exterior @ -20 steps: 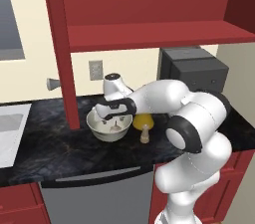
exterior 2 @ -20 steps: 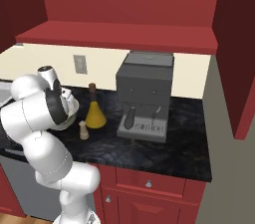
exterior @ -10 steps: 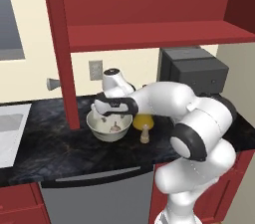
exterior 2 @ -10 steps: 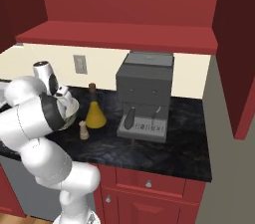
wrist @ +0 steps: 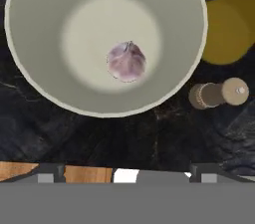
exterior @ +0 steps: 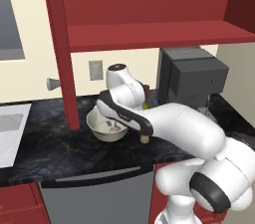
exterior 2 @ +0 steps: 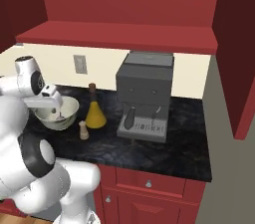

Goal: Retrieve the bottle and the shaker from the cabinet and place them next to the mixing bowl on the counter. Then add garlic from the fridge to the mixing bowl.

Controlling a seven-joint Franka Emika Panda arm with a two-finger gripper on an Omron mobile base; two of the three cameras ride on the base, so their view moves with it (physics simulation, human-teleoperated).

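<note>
RISK: could clip mixing bowl (wrist: 30, 68) rim or topple shaker (wrist: 217, 93) on retreat, judging by tight spacing | STATE: gripper (exterior 2: 59, 115) spread wide, empty, above bowl | PLACE: garlic (wrist: 126, 61) at bowl centre; shaker at 4 o'clock, bottle (exterior 2: 95, 113) at 2 | LOOK: smooth cream bowl, papery pinkish bulb, conical amber glass, marbled black counter (exterior: 55, 151)

Glossy white arm with dark joints

Rounded white shells form the arm (exterior: 189, 128), swelling from the lower right of the left base view; a black band rings the joint at its lower right, a dark strip edges the forearm, and the white tool (exterior 2: 52, 99) looks small and boxy.
</note>
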